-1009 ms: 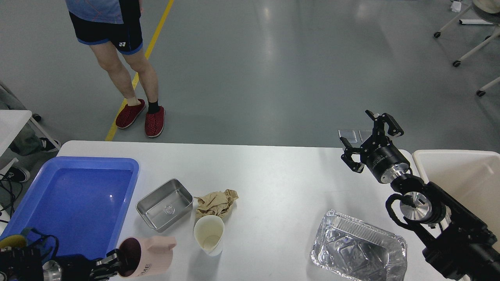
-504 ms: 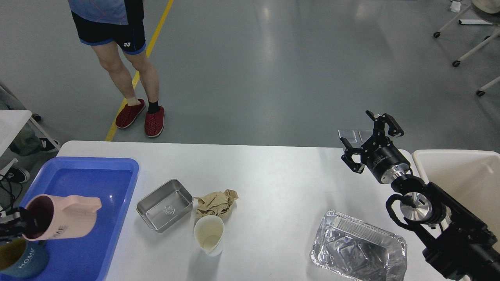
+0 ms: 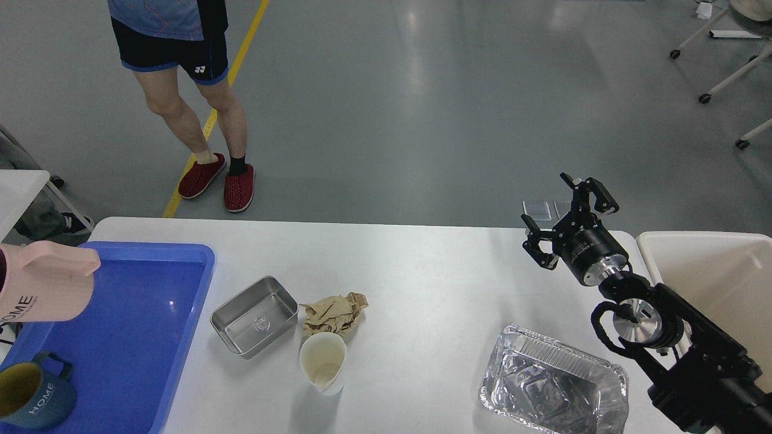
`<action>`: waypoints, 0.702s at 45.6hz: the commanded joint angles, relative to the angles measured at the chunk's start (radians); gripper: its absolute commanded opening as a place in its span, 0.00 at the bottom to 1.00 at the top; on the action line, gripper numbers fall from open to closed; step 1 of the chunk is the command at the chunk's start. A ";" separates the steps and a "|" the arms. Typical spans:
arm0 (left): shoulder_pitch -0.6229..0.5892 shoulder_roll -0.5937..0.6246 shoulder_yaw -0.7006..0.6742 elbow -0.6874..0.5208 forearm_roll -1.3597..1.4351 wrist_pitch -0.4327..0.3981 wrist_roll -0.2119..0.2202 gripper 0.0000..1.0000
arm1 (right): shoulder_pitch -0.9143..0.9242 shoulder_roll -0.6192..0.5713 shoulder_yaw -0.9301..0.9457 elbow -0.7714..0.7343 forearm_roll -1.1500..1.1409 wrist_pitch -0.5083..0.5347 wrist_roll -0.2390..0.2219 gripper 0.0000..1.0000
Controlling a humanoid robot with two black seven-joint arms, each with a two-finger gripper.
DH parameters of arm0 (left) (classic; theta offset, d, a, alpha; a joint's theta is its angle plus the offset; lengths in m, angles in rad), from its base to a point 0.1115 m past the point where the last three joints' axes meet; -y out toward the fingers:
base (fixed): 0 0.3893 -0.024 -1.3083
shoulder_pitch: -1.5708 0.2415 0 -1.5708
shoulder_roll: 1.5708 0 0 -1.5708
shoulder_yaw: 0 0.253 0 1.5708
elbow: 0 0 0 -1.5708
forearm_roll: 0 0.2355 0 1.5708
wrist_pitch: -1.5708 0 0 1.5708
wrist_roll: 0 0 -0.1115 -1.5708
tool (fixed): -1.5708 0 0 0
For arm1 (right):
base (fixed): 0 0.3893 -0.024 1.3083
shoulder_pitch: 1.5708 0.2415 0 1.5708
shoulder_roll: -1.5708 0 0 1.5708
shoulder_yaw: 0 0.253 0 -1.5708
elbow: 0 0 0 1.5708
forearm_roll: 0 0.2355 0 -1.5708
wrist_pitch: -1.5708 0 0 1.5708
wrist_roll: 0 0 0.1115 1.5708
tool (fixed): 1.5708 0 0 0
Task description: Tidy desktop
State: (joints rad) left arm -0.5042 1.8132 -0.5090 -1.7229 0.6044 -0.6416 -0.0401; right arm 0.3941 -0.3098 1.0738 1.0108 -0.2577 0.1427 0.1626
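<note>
step: pink mug into tray | left gripper: out of view, grip untellable | right gripper: open, empty | tip: lower upright, clear of blue mug

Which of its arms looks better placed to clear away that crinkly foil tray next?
The right. Its gripper hangs open and empty above the white desktop, near the silver foil tray. The left gripper is out of view, carrying the pink mug.

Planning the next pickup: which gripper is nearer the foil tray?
Right. The right gripper hovers above the desktop, just beyond the foil tray. The left gripper is out of view past the left edge.
</note>
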 commanded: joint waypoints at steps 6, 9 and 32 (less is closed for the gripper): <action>0.018 -0.190 0.116 0.080 0.001 0.098 0.052 0.06 | -0.003 0.006 0.000 0.000 0.000 0.000 0.000 1.00; 0.019 -0.256 0.155 0.100 0.003 0.140 0.081 0.07 | -0.004 0.006 0.000 0.000 0.000 0.000 0.000 1.00; 0.024 -0.488 0.396 0.276 0.017 0.310 0.129 0.08 | -0.023 0.012 0.001 -0.001 0.000 0.000 0.000 1.00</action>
State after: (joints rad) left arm -0.4815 1.3453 -0.1415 -1.4854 0.6224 -0.3424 0.0908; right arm 0.3731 -0.2983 1.0739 1.0111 -0.2577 0.1420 0.1626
